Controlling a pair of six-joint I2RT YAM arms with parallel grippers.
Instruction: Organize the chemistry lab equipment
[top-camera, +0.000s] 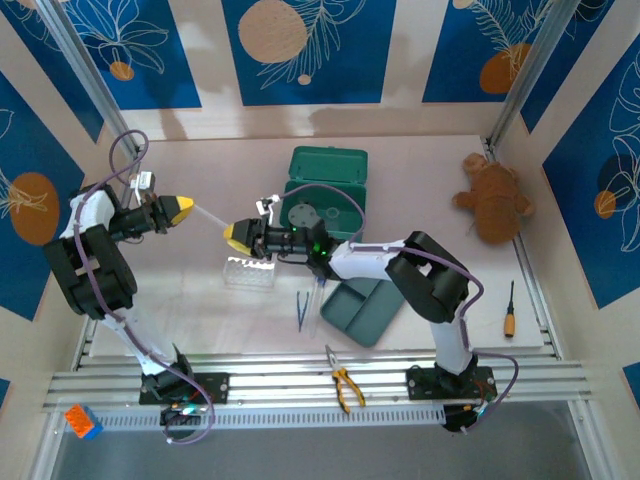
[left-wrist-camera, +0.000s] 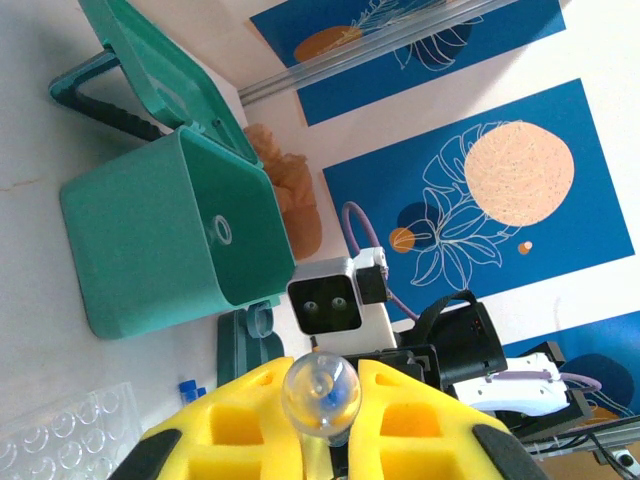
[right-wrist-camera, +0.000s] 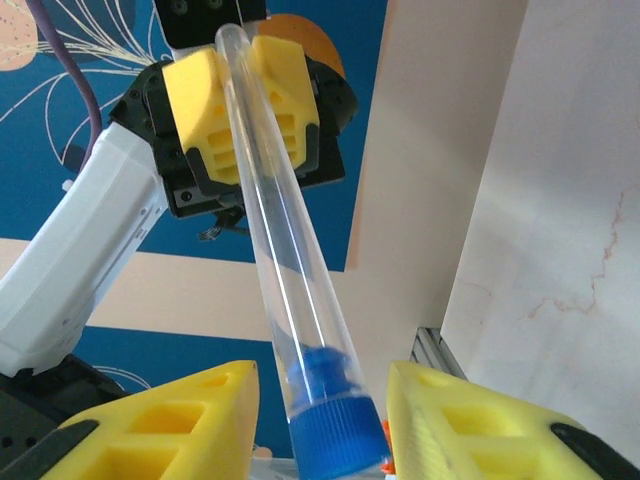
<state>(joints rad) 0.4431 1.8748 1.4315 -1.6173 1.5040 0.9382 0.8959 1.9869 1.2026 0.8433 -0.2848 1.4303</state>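
Note:
A slender clear test tube (top-camera: 212, 221) with a blue cap (right-wrist-camera: 338, 435) hangs level above the table between my two grippers. My left gripper (top-camera: 181, 208) is shut on its rounded glass end (left-wrist-camera: 320, 396), yellow fingers (left-wrist-camera: 240, 420) pressed to both sides. My right gripper (top-camera: 238, 236) is open around the capped end, and in the right wrist view a gap shows on each side of the cap between the yellow fingers (right-wrist-camera: 200, 410). The clear plastic tube rack (top-camera: 248, 272) stands on the table just below the right gripper. Two more blue-capped tubes (top-camera: 303, 306) lie beside it.
An open green box (top-camera: 325, 190) sits behind the grippers. A grey-green tray (top-camera: 365, 310) lies under the right arm. Yellow-handled pliers (top-camera: 345, 386) rest on the front rail. A brown plush toy (top-camera: 495, 200) and a screwdriver (top-camera: 509, 312) lie at the right.

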